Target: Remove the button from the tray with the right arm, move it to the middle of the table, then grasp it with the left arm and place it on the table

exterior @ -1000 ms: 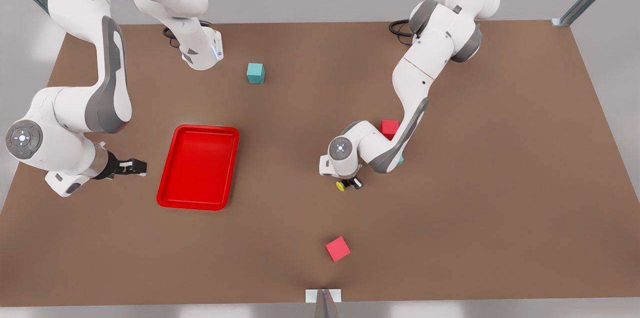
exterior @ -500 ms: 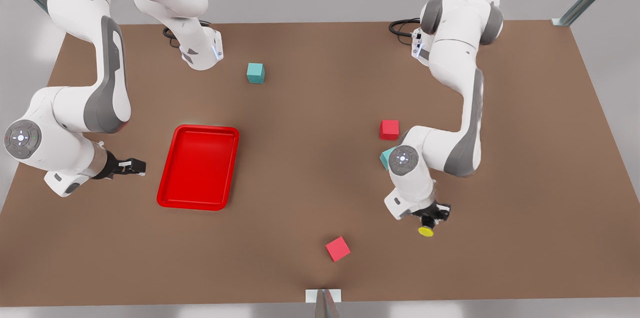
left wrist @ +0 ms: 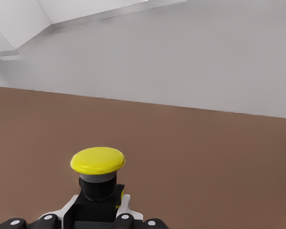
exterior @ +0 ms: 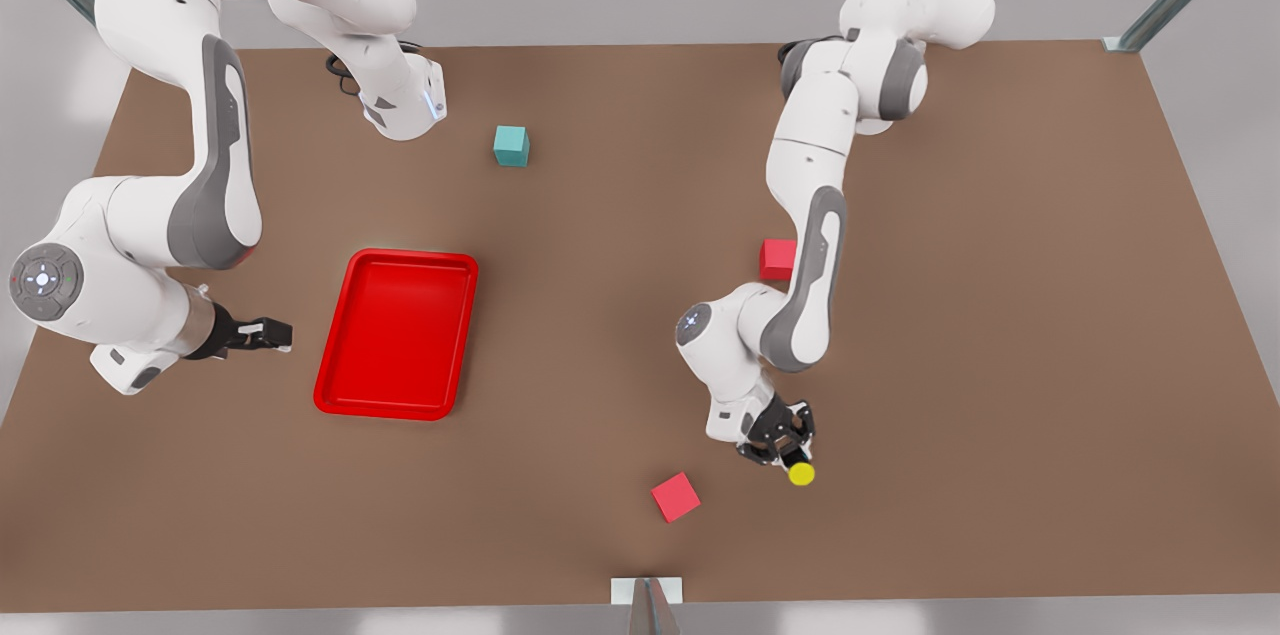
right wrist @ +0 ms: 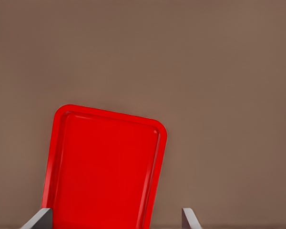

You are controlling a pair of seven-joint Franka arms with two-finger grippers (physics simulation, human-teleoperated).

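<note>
The button [exterior: 799, 473], a round yellow cap on a small black-and-grey body, sits clamped in the left gripper [exterior: 783, 447], above the table [exterior: 1000, 315] right of centre near the front edge. The right gripper [exterior: 262, 333] waits, fingers apart, beside the red tray [exterior: 398, 332].

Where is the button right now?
The button is held in the left gripper, right of centre in the front view, just right of the near red cube.

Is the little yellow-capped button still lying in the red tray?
No: the tray holds nothing, and the button sits clamped in the left gripper above the table, over on the front view's right.
</note>
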